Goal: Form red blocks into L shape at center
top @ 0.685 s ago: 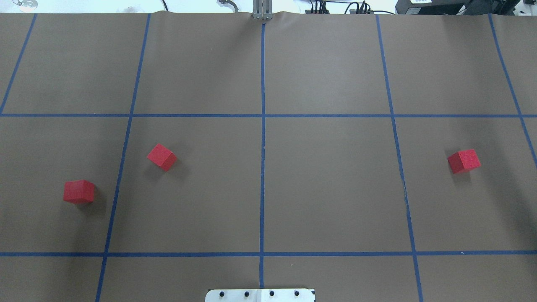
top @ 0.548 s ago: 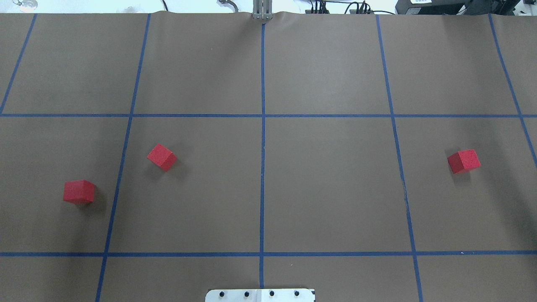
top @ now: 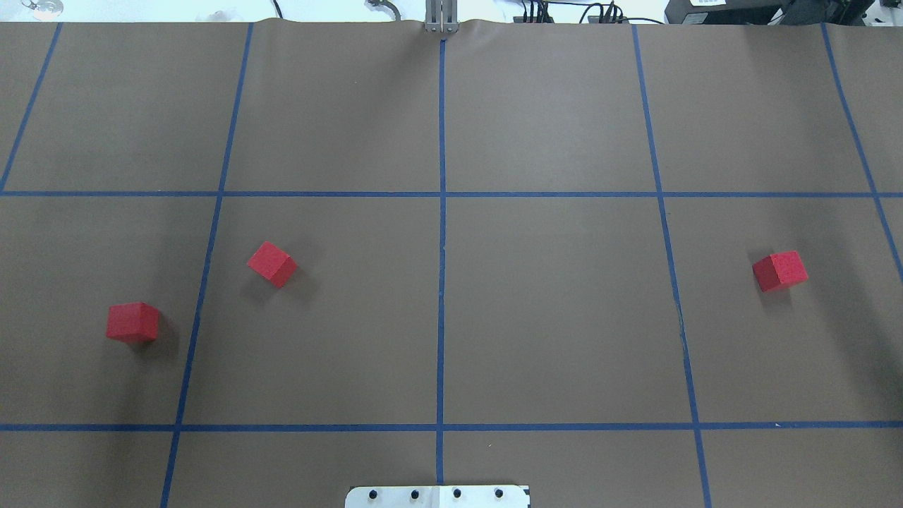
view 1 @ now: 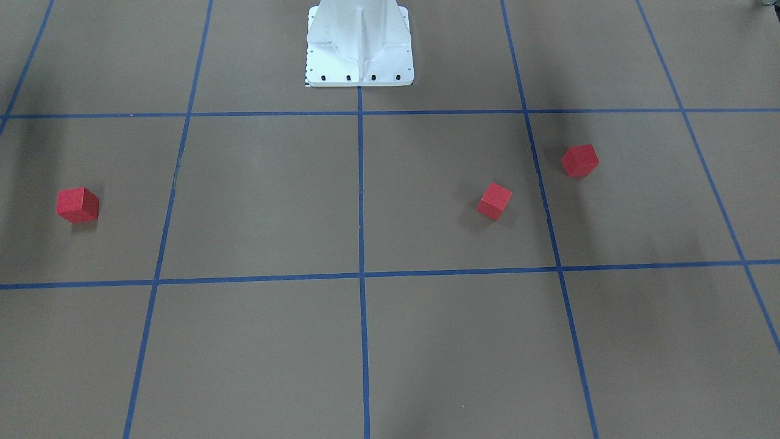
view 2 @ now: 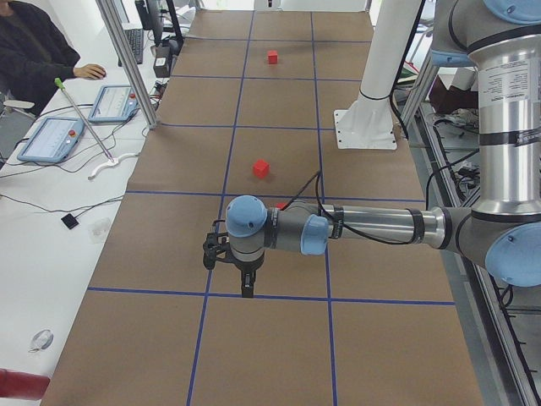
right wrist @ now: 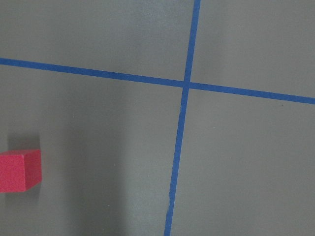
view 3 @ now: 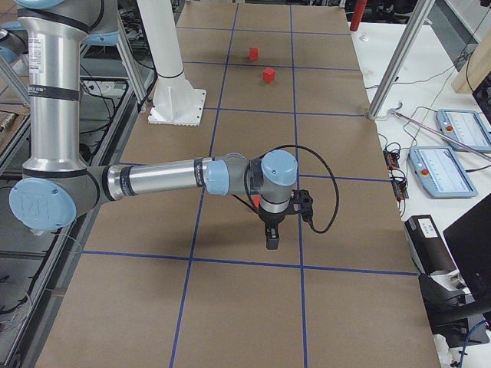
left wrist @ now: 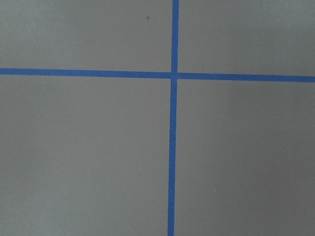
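Three red blocks lie apart on the brown mat. In the overhead view one block [top: 132, 322] is at the far left, a second [top: 272, 264] sits turned right of it, and a third [top: 779, 271] is at the far right. The front view shows them too [view 1: 580, 160] [view 1: 495, 200] [view 1: 77, 204]. The right wrist view catches one block [right wrist: 19, 170] at its left edge. My left gripper [view 2: 247, 283] and right gripper [view 3: 271, 236] show only in the side views, pointing down above the mat; I cannot tell whether they are open or shut.
Blue tape lines [top: 441, 282] divide the mat into squares. The white robot base [view 1: 359, 49] stands at the mat's robot-side edge. Metal frame posts [view 2: 127, 68] [view 3: 399, 61] and operator desks with tablets [view 2: 51, 139] [view 3: 445, 169] flank the far side.
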